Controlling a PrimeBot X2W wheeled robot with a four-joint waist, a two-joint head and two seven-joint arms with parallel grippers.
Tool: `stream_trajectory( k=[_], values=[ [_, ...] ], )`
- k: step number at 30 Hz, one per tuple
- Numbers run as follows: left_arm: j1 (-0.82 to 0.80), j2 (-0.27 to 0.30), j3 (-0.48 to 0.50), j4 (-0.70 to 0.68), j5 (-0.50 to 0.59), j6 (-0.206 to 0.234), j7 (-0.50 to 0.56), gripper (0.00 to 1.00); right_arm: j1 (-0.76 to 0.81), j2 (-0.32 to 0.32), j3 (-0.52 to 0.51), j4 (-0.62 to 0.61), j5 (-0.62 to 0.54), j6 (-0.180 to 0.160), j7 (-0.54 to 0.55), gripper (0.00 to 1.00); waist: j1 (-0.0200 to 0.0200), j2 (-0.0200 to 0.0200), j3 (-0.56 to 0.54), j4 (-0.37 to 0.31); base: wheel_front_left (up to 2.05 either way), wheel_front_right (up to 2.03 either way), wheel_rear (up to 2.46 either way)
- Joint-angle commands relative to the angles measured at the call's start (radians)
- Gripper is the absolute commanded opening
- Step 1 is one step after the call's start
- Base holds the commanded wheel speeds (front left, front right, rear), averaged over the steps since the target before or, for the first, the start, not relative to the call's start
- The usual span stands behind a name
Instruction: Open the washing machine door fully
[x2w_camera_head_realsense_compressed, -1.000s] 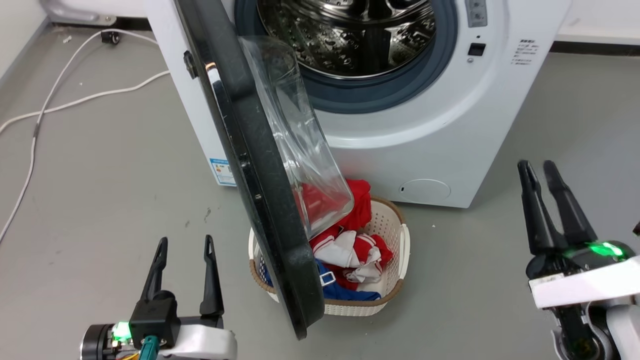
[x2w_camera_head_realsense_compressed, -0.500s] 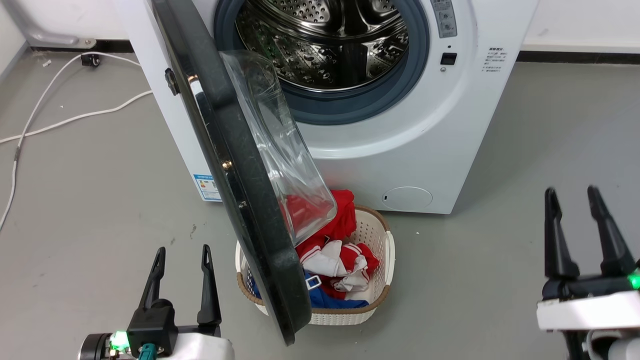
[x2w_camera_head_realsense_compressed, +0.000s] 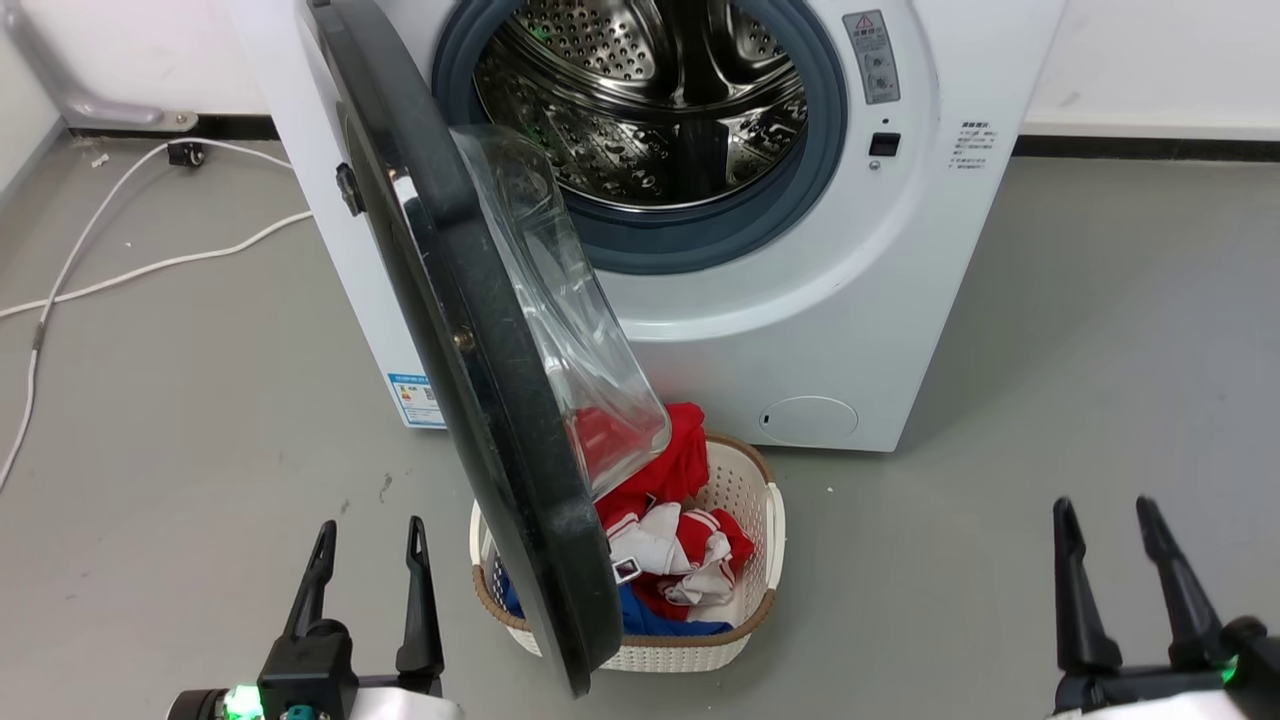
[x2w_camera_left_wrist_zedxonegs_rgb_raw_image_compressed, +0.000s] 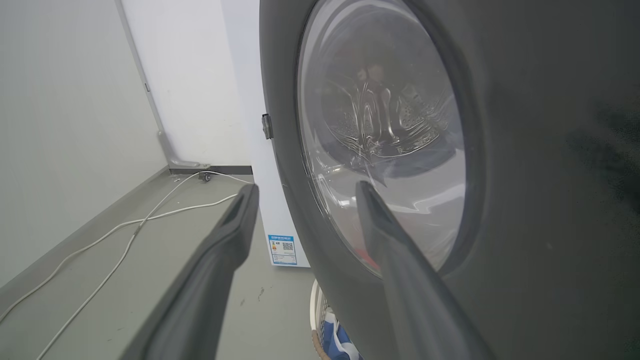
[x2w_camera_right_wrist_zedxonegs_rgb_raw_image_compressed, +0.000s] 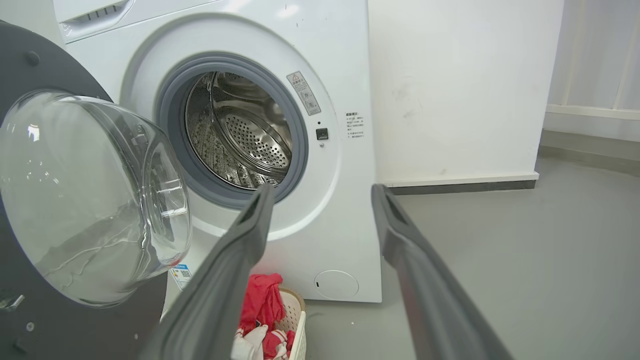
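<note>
Two grippers, both empty w/ fingers spread, both low and off the work. Left gripper (x2w_camera_head_realsense_compressed: 369, 525): open floor to its left, white cable (x2w_camera_head_realsense_compressed: 150, 265) well apart, no snag risk there. Washing machine door (x2w_camera_head_realsense_compressed: 470, 380) hangs just to its right, approx. edge-on to me and roughly half open. In the left wrist view the black outer face is close ahead of the right finger; can't tell if touching.

My read: hinge is on the far left, so the rest of the swing sweeps the free edge across the left gripper's space. That arm must hook the rim and lead it out, or get clear.

Door's lower edge overhangs the laundry basket (x2w_camera_head_realsense_compressed: 745, 480), which sits just in front of the washing machine (x2w_camera_head_realsense_compressed: 800, 330). Looks like it passes above, but tight.

Right gripper (x2w_camera_head_realsense_compressed: 1103, 505): door and basket well to its left, bare floor ahead. Plenty of room to reach the glass side and push.
</note>
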Motion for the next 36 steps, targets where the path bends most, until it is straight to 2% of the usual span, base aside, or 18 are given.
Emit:
stream_trajectory(
  k=[1, 11, 12, 13, 14, 18, 22, 30, 36],
  values=[
    [0.009, 0.000, 0.001, 0.003, -0.003, -0.003, -0.003, 1.00, 0.024, 0.007, 0.002, -0.005, -0.009, 0.000, -0.002, 1.00, 0.0001, -0.0001, -0.005, 0.001, 0.00, 0.00, 0.00],
    [0.023, 0.000, 0.014, 0.020, -0.010, -0.002, -0.003, 1.00, 0.072, 0.009, 0.007, 0.005, 0.002, 0.000, -0.002, 1.00, 0.0001, -0.0001, -0.023, -0.005, 0.00, 0.00, 0.00],
    [0.024, 0.000, 0.017, 0.026, -0.005, 0.002, -0.003, 0.77, 0.075, 0.009, 0.007, 0.008, 0.000, 0.000, -0.002, 1.00, 0.0001, -0.0001, -0.025, -0.006, 0.00, 0.00, 0.00],
    [0.023, 0.000, 0.018, 0.027, 0.000, 0.007, -0.003, 0.22, 0.077, 0.009, 0.008, 0.009, -0.006, 0.000, -0.002, 1.00, 0.0001, -0.0001, -0.026, -0.006, 0.00, 0.00, 0.00],
    [0.022, 0.000, 0.018, 0.027, 0.002, 0.010, -0.003, 0.00, 0.078, 0.010, 0.008, 0.010, -0.009, 0.000, -0.002, 1.00, 0.0001, -0.0001, -0.028, -0.007, 0.00, 0.00, 0.00],
    [0.011, 0.000, 0.024, 0.024, 0.006, 0.017, -0.003, 0.00, 0.080, 0.010, 0.006, 0.015, -0.006, 0.000, -0.002, 1.00, 0.0001, -0.0001, -0.033, -0.006, 0.00, 0.00, 0.00],
    [-0.024, 0.010, 0.046, -0.045, 0.015, 0.029, -0.003, 0.00, 0.074, 0.010, 0.004, 0.016, -0.019, 0.000, -0.002, 1.00, 0.0001, -0.0001, -0.034, -0.003, 0.00, 0.00, 0.00],
    [-0.090, 0.047, 0.042, -0.280, 0.059, 0.036, -0.002, 0.00, 0.075, 0.009, 0.003, 0.013, -0.032, 0.000, -0.002, 1.00, 0.0001, -0.0001, -0.038, -0.002, 0.00, 0.00, 0.00],
    [-0.128, 0.065, -0.044, -0.467, 0.111, 0.019, -0.002, 0.00, 0.077, 0.009, -0.001, 0.006, -0.041, 0.000, -0.002, 1.00, 0.0001, -0.0001, -0.039, -0.010, 0.00, 0.00, 0.00]
  ],
)
